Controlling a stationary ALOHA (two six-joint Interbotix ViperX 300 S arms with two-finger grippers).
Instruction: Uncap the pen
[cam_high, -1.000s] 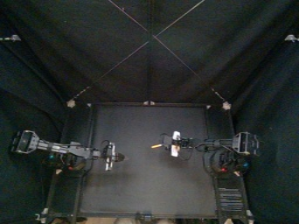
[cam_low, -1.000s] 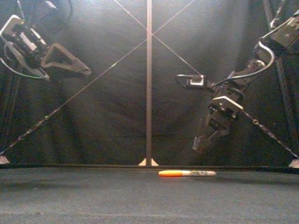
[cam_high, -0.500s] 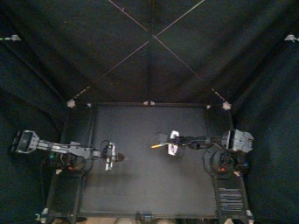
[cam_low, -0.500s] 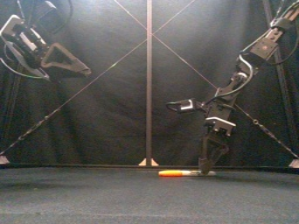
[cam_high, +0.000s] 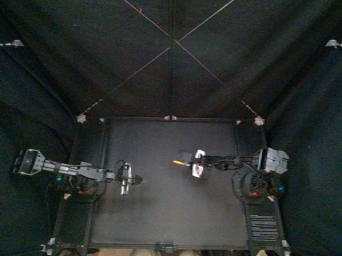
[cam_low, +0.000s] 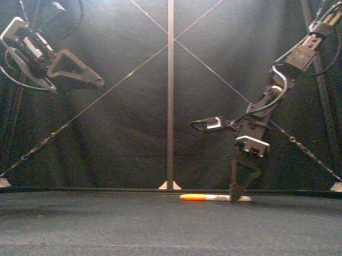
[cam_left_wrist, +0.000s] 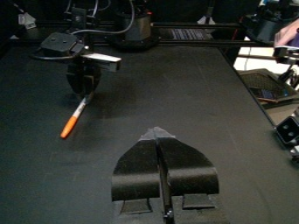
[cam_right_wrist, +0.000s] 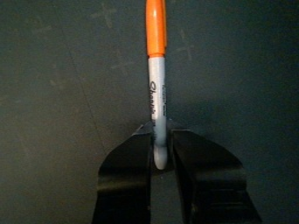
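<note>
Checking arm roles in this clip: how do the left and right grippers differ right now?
The right gripper is down at the table; the left gripper hangs high, off to the side. The right gripper's jaws close on the pen's white barrel; the left gripper's are shut on nothing. Both are black two-jaw grippers.

Right arm (cam_low: 297, 55): descends steeply from the upper right, wrist bent. The right gripper (cam_low: 238, 192) points down at a slant, tips at the worktop (cam_high: 160, 215). Its fingers (cam_right_wrist: 122, 171) are closed on the pale end of the pen (cam_right_wrist: 156, 61).

Left arm (cam_high: 60, 168): reaches in from the left, held high. The left gripper (cam_left_wrist: 159, 133) is angled downward, fingers pressed together, holding nothing.
</note>
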